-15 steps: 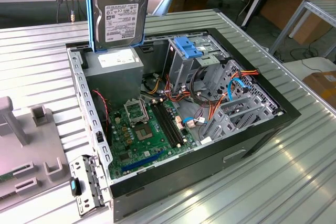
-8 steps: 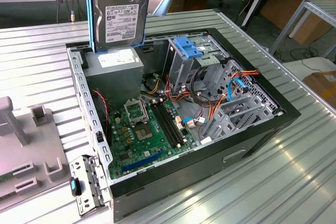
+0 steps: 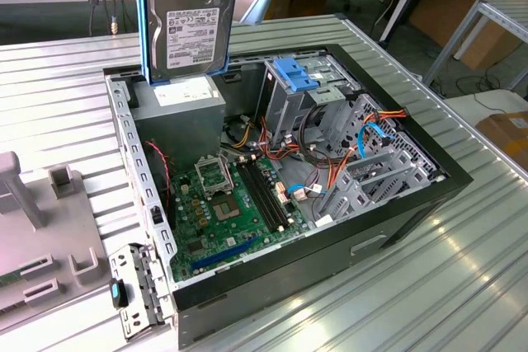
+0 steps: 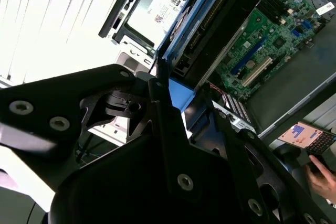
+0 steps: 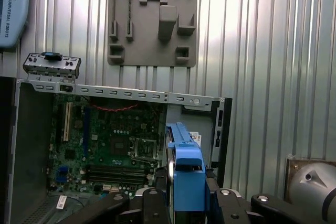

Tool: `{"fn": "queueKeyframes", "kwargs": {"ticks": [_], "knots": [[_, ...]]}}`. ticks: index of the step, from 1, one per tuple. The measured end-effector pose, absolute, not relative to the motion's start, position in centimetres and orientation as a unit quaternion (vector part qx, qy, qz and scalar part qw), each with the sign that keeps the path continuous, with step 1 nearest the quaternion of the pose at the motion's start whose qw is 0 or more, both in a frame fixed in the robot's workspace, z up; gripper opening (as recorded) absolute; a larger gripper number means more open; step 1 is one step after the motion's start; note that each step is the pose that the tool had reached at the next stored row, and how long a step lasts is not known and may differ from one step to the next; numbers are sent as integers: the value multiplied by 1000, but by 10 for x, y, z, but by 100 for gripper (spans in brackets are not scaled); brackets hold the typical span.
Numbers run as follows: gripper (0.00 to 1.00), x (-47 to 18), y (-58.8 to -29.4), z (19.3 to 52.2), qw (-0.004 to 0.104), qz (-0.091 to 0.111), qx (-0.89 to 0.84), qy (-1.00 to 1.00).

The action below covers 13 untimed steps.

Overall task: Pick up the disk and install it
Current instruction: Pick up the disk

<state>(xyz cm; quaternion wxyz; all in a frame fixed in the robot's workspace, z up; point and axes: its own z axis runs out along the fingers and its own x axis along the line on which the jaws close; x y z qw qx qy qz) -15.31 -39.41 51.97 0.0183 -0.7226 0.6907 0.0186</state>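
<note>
the ribbed metal worktop [image 3: 462, 286] carries the open computer case [image 3: 330, 265], which lies on its side with its inside showing. in the exterior view a grey fixture plate [image 3: 49, 237] lies on the worktop at about eight o'clock from the case. inside the case, the grey power-supply box [image 3: 186, 117] sits at eleven o'clock and the green motherboard [image 3: 223, 212] lies near the middle. the disk [image 3: 188, 22] hangs upright above the power-supply box, with its white label facing the exterior camera and its blue bracket around the sides. in the first wrist view my pincer [image 5: 186, 198] is closed on the disk, clamping the bracket from both sides. a blue latch [image 3: 293, 76] tops the metal cage [image 3: 285, 117] at one o'clock.
</note>
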Motion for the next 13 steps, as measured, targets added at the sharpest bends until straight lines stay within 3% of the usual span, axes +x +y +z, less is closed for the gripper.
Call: {"fn": "queueKeyframes", "kwargs": {"ticks": [13], "knots": [[36, -153, -400, 520, 18, 19, -723, 691]]}}
